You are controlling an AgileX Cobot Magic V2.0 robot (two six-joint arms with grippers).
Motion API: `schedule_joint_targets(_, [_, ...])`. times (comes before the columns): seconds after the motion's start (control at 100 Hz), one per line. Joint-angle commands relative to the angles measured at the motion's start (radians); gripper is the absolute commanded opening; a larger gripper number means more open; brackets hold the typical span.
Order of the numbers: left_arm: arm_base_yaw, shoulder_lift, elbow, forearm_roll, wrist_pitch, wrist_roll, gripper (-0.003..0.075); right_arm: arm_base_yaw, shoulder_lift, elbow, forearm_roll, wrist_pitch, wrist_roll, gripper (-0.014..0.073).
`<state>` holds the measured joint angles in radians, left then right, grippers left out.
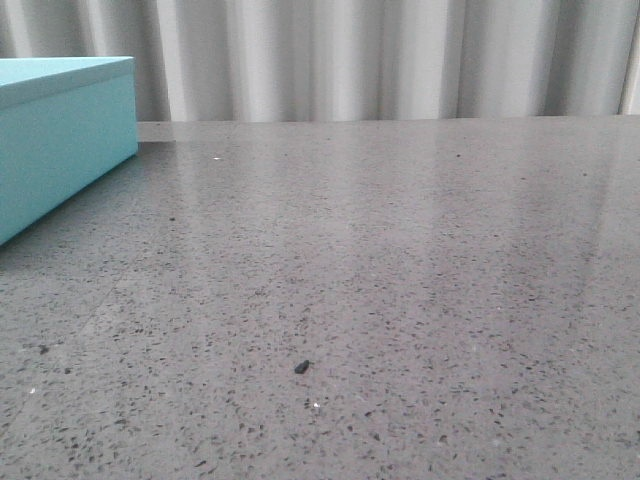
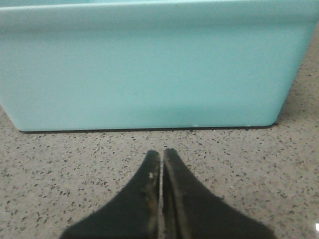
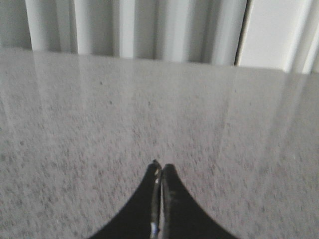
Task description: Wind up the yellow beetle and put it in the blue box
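A: Nearest the camera?
B: A dark speck [image 1: 301,367] on the speckled grey table [image 1: 400,300].
A: The 2 grippers?
B: Left gripper [image 2: 161,155] and right gripper [image 3: 160,167] both pressed together, holding nothing (left faces the blue box [image 2: 149,69] closely).
A: Farther back?
B: The box sits far left, open at the top; pleated curtain [image 1: 400,60] behind. The yellow beetle shows nowhere.

We see the blue box [image 1: 60,140] standing flat on the worktop at the far left of the front view, cut off by the picture's edge, its top open, with a rim around the walls. Its sides are plain, matte, light turquoise. In the left wrist view one broad side [image 2: 149,69] fills most of the picture, its lower corners rounded. We cannot find the yellow beetle in any view.
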<state>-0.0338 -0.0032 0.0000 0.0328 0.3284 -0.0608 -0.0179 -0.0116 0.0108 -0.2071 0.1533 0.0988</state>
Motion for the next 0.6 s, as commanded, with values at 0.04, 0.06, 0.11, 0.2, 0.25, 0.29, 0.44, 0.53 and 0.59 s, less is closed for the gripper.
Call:
schedule_joint_targets(0.04, [-0.002, -0.033, 0.025, -0.003, -0.051, -0.008, -0.0021, -0.007, -0.017, 0.02, 0.002, 0.077, -0.004, -0.0061])
schedule_joint_targets(0.06, [-0.002, -0.033, 0.025, -0.003, -0.051, -0.008, -0.0021, -0.007, -0.017, 0.02, 0.002, 0.102, -0.004, -0.0061])
schedule_joint_targets(0.11, [-0.002, -0.033, 0.025, -0.003, -0.051, -0.008, -0.0021, -0.007, -0.017, 0.02, 0.002, 0.154, -0.004, -0.0061])
schedule_joint_targets(0.2, [-0.002, -0.033, 0.025, -0.003, -0.051, -0.008, -0.0021, -0.007, -0.017, 0.02, 0.002, 0.167, -0.004, -0.0061])
schedule_joint_targets(0.25, [-0.002, -0.033, 0.025, -0.003, -0.051, -0.008, -0.0021, -0.007, -0.017, 0.02, 0.002, 0.167, -0.004, -0.0061])
schedule_joint_targets(0.29, [-0.002, -0.033, 0.025, -0.003, -0.051, -0.008, -0.0021, -0.007, -0.017, 0.02, 0.002, 0.167, -0.004, -0.0061])
schedule_joint_targets(0.44, [-0.002, -0.033, 0.025, -0.003, -0.051, -0.008, -0.0021, -0.007, -0.017, 0.02, 0.002, 0.162, -0.004, -0.0061])
schedule_joint_targets(0.53, [-0.002, -0.033, 0.025, -0.003, -0.051, -0.008, -0.0021, -0.007, -0.017, 0.02, 0.002, 0.163, -0.004, -0.0061])
schedule_joint_targets(0.59, [-0.002, -0.033, 0.025, -0.003, -0.051, -0.008, -0.0021, -0.007, -0.017, 0.02, 0.002, 0.163, -0.004, -0.0061])
